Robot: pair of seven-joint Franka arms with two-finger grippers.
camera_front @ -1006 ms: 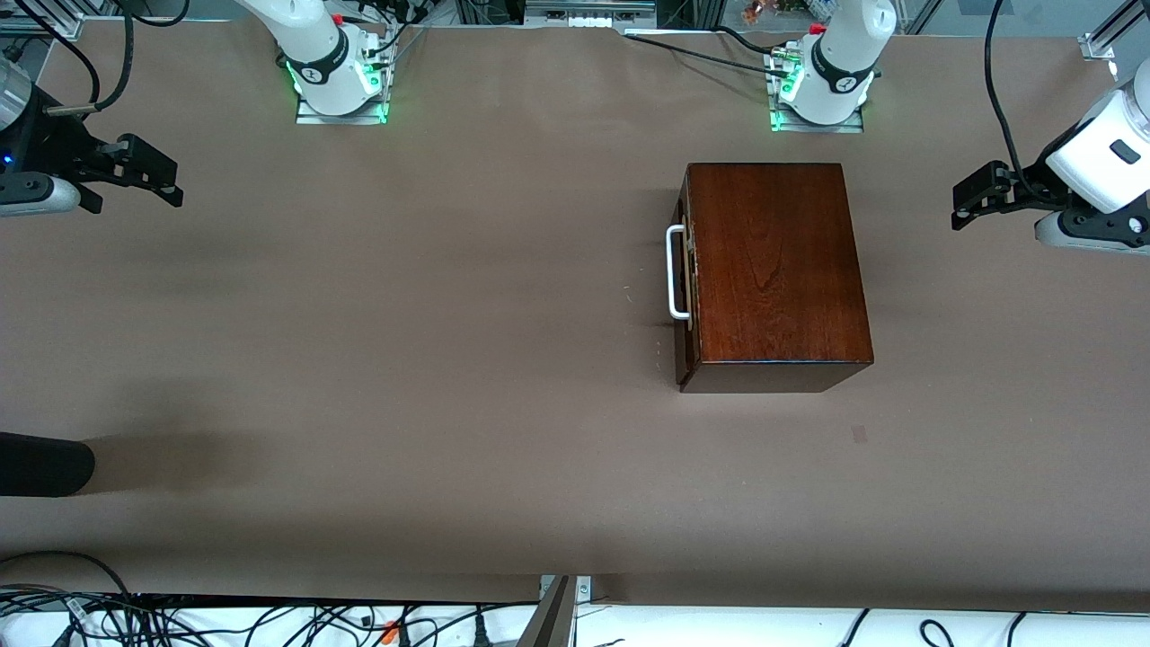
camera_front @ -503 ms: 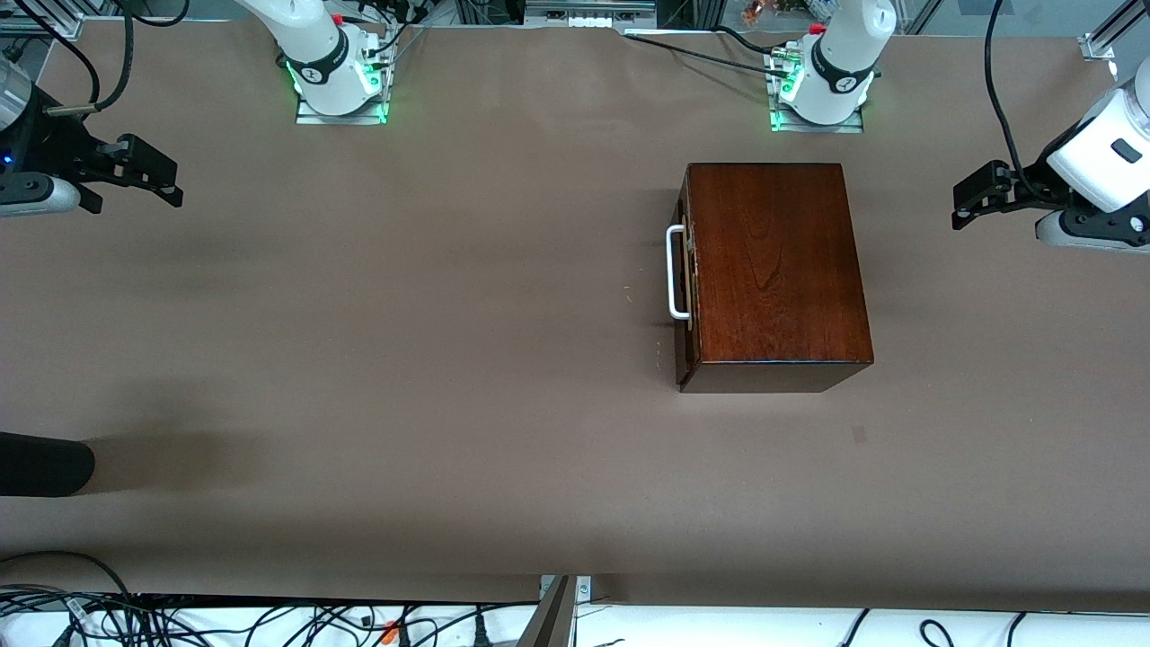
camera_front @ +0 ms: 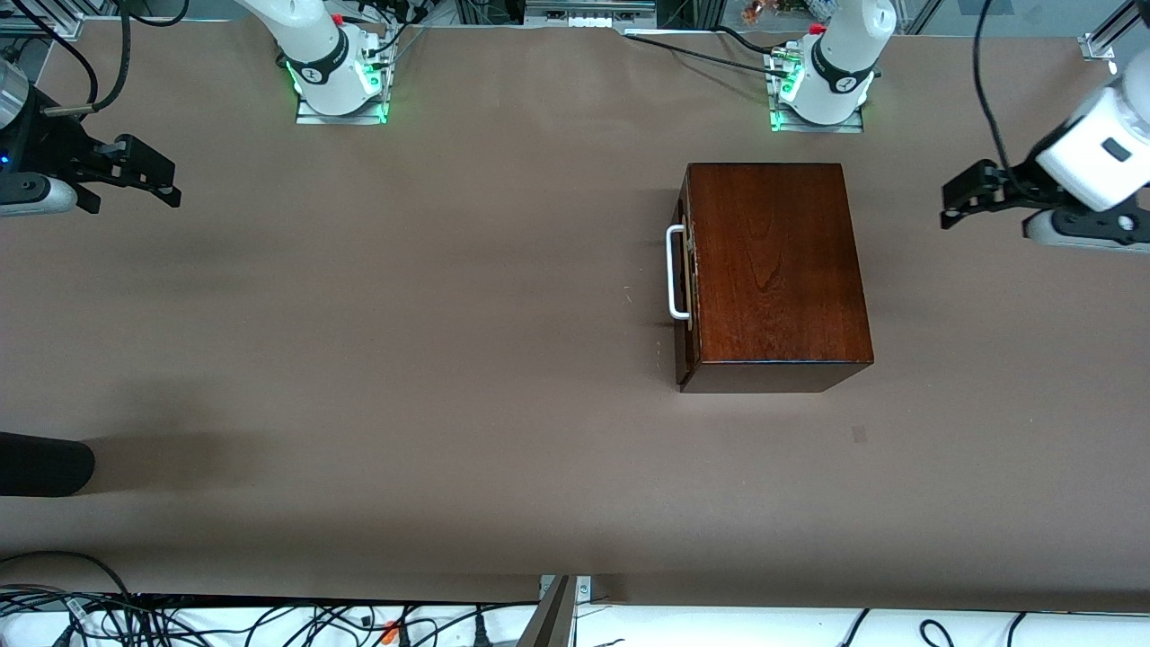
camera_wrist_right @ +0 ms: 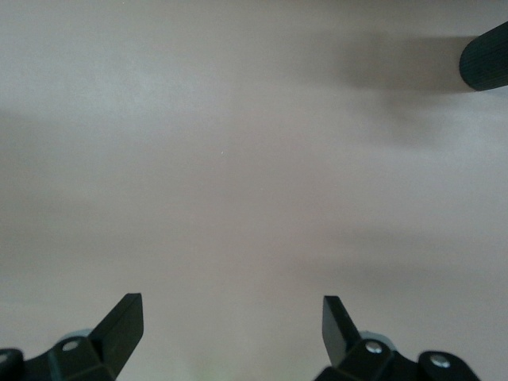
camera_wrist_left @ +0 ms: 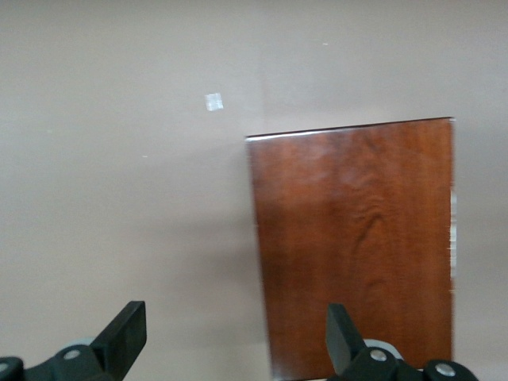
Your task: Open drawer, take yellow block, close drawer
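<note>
Drawer (camera_front: 685, 279) shut, hiding its inside.

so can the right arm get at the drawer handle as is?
Probably yes. The handle faces the right arm's end of the table, with bare table between it and the right gripper, which hangs open over that end. The drawer is shut; nothing blocks the handle.

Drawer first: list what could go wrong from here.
1. The drawer is shut, its handle thin and close to the front; a claw could slip off.
2. The wooden box stands loose; pulling may drag it.
3. The left claw and right claw, both open, start well away.
</note>
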